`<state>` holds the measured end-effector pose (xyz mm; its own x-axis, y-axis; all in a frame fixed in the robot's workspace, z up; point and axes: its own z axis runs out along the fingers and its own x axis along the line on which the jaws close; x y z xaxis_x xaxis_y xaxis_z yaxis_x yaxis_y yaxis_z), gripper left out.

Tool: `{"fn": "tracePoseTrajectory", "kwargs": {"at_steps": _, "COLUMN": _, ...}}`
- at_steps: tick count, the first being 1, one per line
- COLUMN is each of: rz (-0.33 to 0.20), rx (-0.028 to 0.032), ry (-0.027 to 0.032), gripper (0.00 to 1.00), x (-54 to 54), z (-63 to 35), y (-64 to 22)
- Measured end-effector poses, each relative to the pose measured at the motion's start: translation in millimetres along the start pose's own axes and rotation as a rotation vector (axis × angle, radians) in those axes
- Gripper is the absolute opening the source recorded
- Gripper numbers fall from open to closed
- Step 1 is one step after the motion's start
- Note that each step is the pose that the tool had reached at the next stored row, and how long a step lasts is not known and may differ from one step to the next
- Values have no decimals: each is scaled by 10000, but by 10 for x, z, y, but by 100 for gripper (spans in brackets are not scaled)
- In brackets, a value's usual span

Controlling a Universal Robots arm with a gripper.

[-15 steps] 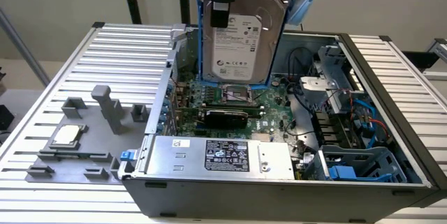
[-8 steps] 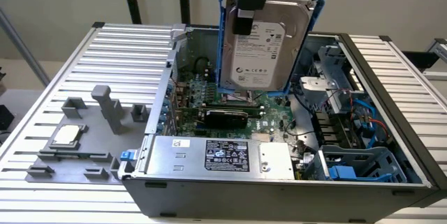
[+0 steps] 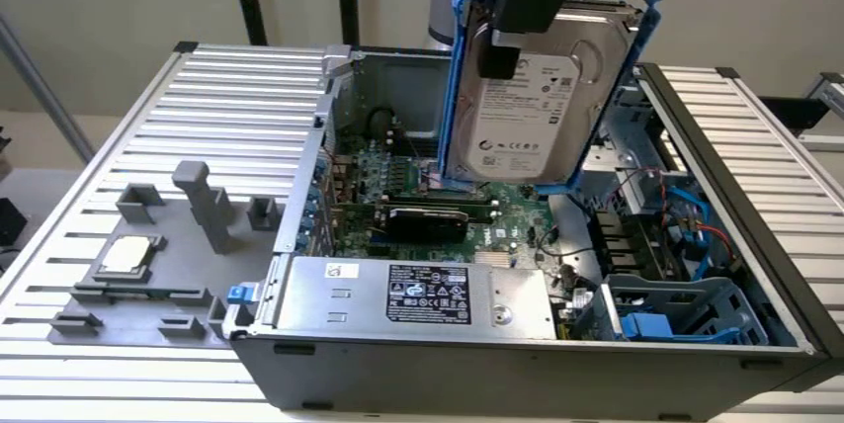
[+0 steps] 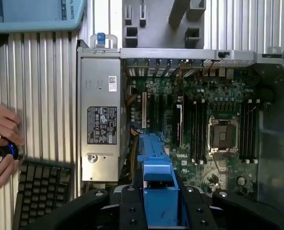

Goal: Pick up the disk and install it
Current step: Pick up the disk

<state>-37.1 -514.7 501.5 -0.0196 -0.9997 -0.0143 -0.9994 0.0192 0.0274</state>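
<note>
My black claw is clamped on the silver-grey hard drive in blue plastic rails, hanging it on edge at the exterior view's upper centre over the open grey computer case, likely to suit a bay.

Exterior view obliquely above computer case, wrist view straight down (nearer) into it
</note>
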Motion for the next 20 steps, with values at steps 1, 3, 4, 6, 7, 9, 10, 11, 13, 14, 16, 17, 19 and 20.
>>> {"fn": "tracePoseTrajectory", "kwargs": {"at_steps": 1, "rz": 1, "rx": 0, "ry": 0, "gripper": 0, "x": 19, "z": -1, "y": -35}}
{"fn": "tracePoseTrajectory", "kwargs": {"at_steps": 3, "rz": 1, "rx": 0, "ry": 1, "gripper": 0, "x": 56, "z": -4, "y": -105}}
{"fn": "tracePoseTrajectory", "kwargs": {"at_steps": 4, "rz": 1, "rx": 0, "ry": 0, "gripper": 0, "x": 76, "z": -4, "y": -140}}
{"fn": "tracePoseTrajectory", "kwargs": {"at_steps": 6, "rz": 1, "rx": 0, "ry": -1, "gripper": 0, "x": 115, "z": -5, "y": -214}}
{"fn": "tracePoseTrajectory", "kwargs": {"at_steps": 7, "rz": 0, "rx": 0, "ry": 0, "gripper": 0, "x": 135, "z": -6, "y": -251}}
{"fn": "tracePoseTrajectory", "kwargs": {"at_steps": 9, "rz": 2, "rx": 0, "ry": 1, "gripper": 0, "x": 173, "z": -8, "y": -322}}
{"fn": "tracePoseTrajectory", "kwargs": {"at_steps": 10, "rz": 1, "rx": 0, "ry": 1, "gripper": 0, "x": 191, "z": -8, "y": -357}}
{"fn": "tracePoseTrajectory", "kwargs": {"at_steps": 11, "rz": 0, "rx": 0, "ry": 0, "gripper": 0, "x": 210, "z": -8, "y": -393}}
{"fn": "tracePoseTrajectory", "kwargs": {"at_steps": 13, "rz": 1, "rx": 0, "ry": 0, "gripper": 0, "x": 249, "z": -8, "y": -466}}
{"fn": "tracePoseTrajectory", "kwargs": {"at_steps": 14, "rz": 2, "rx": 0, "ry": 0, "gripper": 0, "x": 268, "z": -8, "y": -503}}
{"fn": "tracePoseTrajectory", "kwargs": {"at_steps": 16, "rz": 0, "rx": 0, "ry": 0, "gripper": 0, "x": 305, "z": -8, "y": -576}}
{"fn": "tracePoseTrajectory", "kwargs": {"at_steps": 17, "rz": 1, "rx": -1, "ry": 0, "gripper": 0, "x": 325, "z": -7, "y": -613}}
{"fn": "tracePoseTrajectory", "kwargs": {"at_steps": 19, "rz": 0, "rx": 0, "ry": 0, "gripper": 0, "x": 360, "z": -6, "y": -684}}
{"fn": "tracePoseTrajectory", "kwargs": {"at_steps": 20, "rz": 0, "rx": 0, "ry": -1, "gripper": 0, "x": 377, "z": -4, "y": -719}}
